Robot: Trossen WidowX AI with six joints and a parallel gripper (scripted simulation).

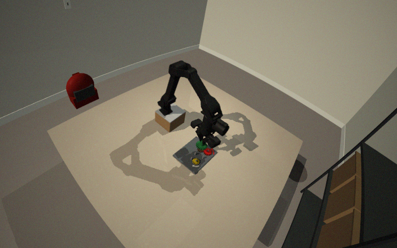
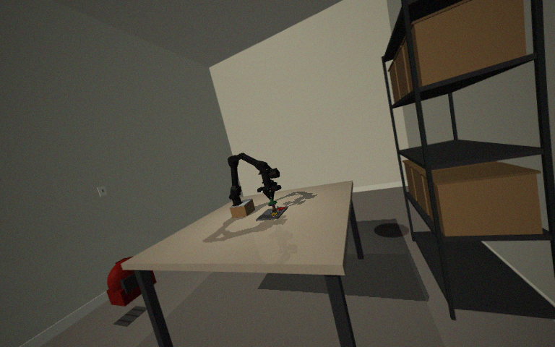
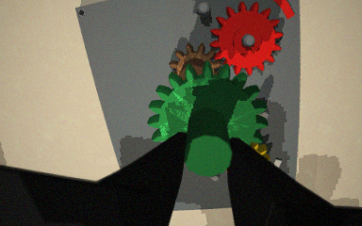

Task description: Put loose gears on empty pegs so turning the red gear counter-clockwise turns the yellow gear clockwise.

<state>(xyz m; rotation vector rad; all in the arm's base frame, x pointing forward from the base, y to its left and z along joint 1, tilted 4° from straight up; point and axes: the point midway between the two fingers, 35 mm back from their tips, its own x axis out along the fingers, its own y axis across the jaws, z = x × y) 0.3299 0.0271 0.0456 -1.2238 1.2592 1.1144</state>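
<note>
Nearest in the wrist view, the two black tapering fingers of the parallel-jaw gripper (image 1: 200, 140) (image 2: 271, 199) (image 3: 207, 153) stand a little apart, pinching the upright round handle of a large green toothed gear (image 1: 201, 145) (image 2: 272, 202) (image 3: 172, 113). The gear hangs just beyond the fingertips, its teeth spreading to both sides, above the flat grey board. It looks light and rigid, probably a smooth plastic that could slip or twist if pushed off-centre; the handle is the place to hold it, leaving the teeth free to mesh. Under and just past the green gear, partly hidden by it, is a smaller brown toothed gear (image 3: 195, 63) on the board. Beyond the green gear, to the right in the wrist view, a bright red toothed gear (image 1: 208, 152) (image 2: 280, 208) (image 3: 245, 30) sits on its peg, near the brown one. Low and right, mostly behind the right-hand finger in that view, shows a scrap of the yellow gear with a black stripe (image 1: 195, 160) (image 2: 273, 214) (image 3: 259, 151). The grey rectangular board (image 1: 184, 155) (image 2: 264, 217) (image 3: 123, 61) stretches beneath them all, with a short grey peg (image 3: 203, 7) farther out, beside the red gear.
</note>
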